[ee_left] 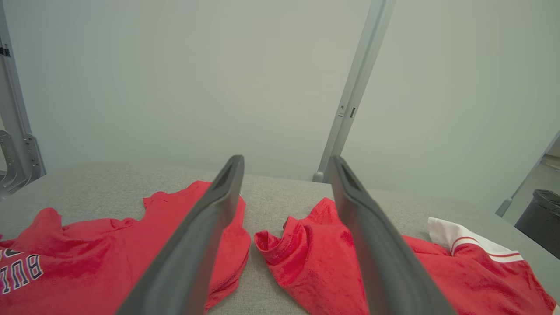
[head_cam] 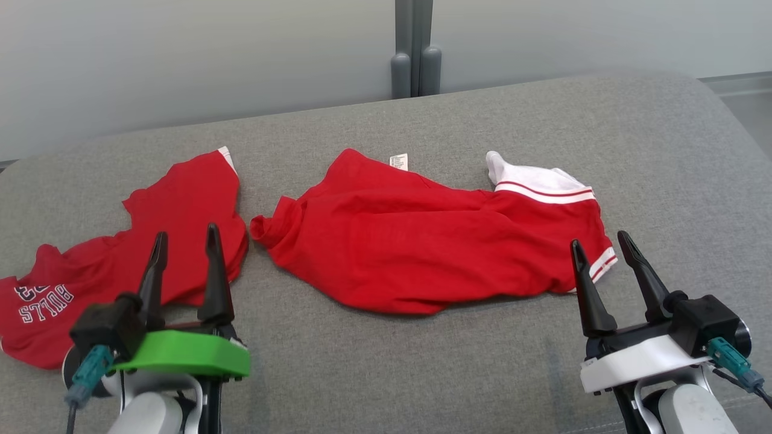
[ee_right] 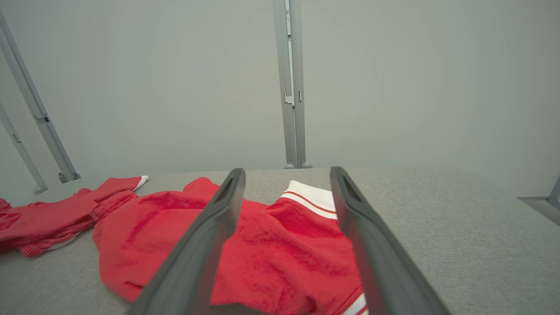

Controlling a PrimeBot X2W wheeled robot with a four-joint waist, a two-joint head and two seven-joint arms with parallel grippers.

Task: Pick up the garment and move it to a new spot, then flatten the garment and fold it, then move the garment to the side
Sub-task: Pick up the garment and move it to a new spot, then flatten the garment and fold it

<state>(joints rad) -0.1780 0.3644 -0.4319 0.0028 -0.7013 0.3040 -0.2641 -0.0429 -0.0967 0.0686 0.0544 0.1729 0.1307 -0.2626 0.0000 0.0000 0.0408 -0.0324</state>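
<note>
A grey padded surface [head_cam: 422, 361] spreads across the whole head view, with a pale wall [head_cam: 181, 60] and a grey upright post [head_cam: 415, 48] behind its far edge. At its middle lies the red garment with white trim [head_cam: 422, 241], crumpled and spread sideways, its white striped band toward the robot's right and a rolled red edge at its left end. Just left of it, a narrow strip of grey between them, lies a second red garment [head_cam: 181, 199], rumpled, with white "BULLS" lettering (upside down from the head camera) near the left edge. The left gripper [head_cam: 186, 232] stands above the near edge of that second garment, fingers spread wide and holding nothing. The right gripper [head_cam: 599, 239] stands at the striped corner of the trimmed garment, fingers likewise wide apart and empty. A small white label [head_cam: 398, 161] sticks out at the trimmed garment's far edge.
</note>
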